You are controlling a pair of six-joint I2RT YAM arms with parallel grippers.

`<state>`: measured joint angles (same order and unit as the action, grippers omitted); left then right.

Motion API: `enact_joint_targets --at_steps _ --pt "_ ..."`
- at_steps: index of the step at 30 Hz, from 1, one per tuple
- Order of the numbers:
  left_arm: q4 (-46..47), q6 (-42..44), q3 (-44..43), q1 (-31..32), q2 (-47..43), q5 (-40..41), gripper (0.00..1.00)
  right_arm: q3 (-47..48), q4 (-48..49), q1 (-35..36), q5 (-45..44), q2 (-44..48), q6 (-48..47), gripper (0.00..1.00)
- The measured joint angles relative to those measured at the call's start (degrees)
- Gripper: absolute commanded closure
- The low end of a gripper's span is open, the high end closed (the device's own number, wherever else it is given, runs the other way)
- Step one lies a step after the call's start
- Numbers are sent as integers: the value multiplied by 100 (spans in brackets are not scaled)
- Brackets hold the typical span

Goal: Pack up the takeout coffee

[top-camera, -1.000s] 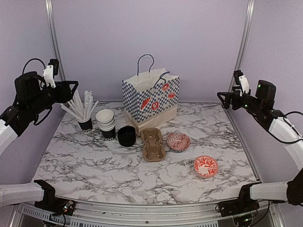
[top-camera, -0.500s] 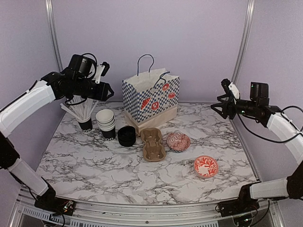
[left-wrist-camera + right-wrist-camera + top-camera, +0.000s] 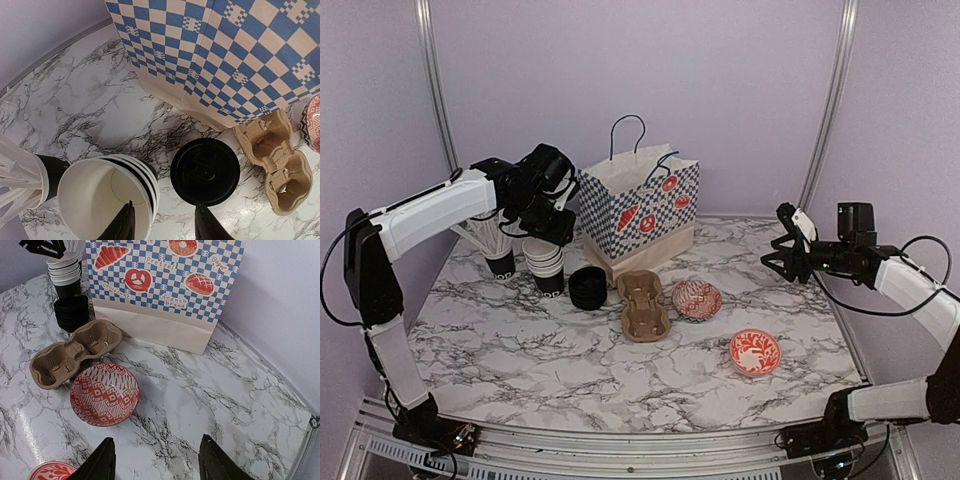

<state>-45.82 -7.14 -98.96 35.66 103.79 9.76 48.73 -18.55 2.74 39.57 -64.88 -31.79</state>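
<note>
Cups (image 3: pixel 100 195) in one nested stack, one lid stack (image 3: pixel 205 171), two bowls (image 3: pixel 697 299) (image 3: pixel 755 351), left tool (image 3: pixel 164 205) and right tool (image 3: pixel 156 438) partly open, empty

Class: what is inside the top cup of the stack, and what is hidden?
Top cup: only its bare white inside. The cups nested under it show just rims.

On the counter (image 3: pixel 520 350) the paper bag (image 3: pixel 640 205) stands at the back, the cup carrier (image 3: pixel 642 305) just before it, the lid stack (image 3: pixel 587 287) beside the carrier's left, the cup stack (image 3: pixel 544 262) and straw cup (image 3: pixel 500 262) further left, one bowl (image 3: pixel 697 299) right of the carrier, and another bowl (image 3: pixel 755 352) nearer the front right.
</note>
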Motion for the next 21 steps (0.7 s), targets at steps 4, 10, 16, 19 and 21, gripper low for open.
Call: enact_joint_targets --at_steps 4,10,16,19,21 --pt "-166 -81 -125 -9 184 39 62 -26 9 0 0 7 -90 45" --pt "-306 -201 -345 -9 498 103 69 -26 9 0 0 2 -181 45" --pt "-476 -289 -385 -9 516 367 62 -26 7 0 0 -59 -280 46" --pt "-533 -299 -428 -9 516 433 61 -26 4 0 0 -105 -302 45" --pt "-555 -306 -435 -9 516 455 63 -26 4 0 0 -125 -317 45"
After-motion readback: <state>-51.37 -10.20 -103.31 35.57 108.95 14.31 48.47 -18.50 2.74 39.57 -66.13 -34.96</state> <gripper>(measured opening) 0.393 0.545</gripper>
